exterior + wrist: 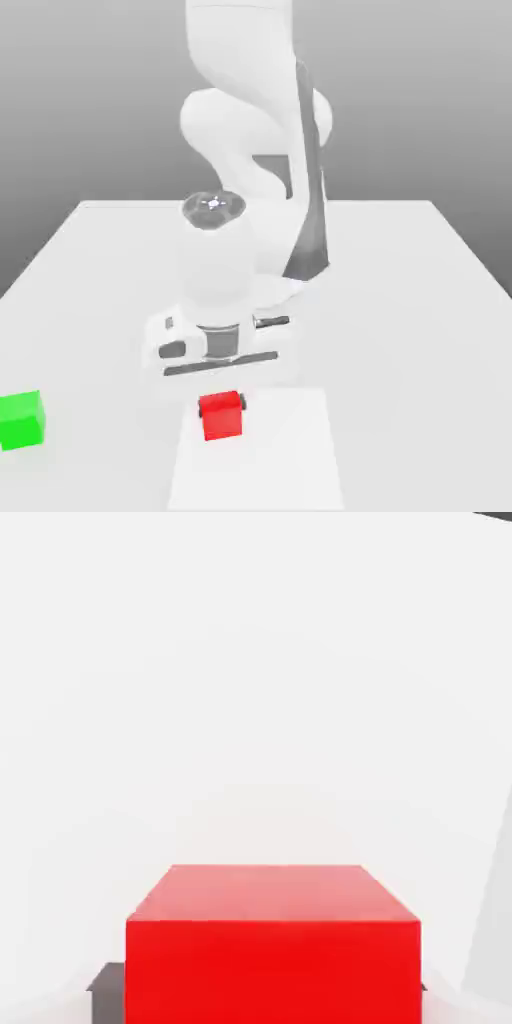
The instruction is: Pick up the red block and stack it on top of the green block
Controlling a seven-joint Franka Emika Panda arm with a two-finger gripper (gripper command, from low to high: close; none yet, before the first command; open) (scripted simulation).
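White table [400, 300] carries the green block [21, 420]; gripper [222, 400] fingers clasp the red block [272, 942].

A white robot arm's gripper [221, 400] straddles the red block [221, 416] on the white table [400, 300] (the green block [21, 420] sits far left).

From my seat, the worktop [420, 300] around the red block [221, 415] lies bare on every side but above, where the arm's hand [222, 345] crowds it, while the green block [21, 419] sits well apart toward the exterior view's left with open surface between.
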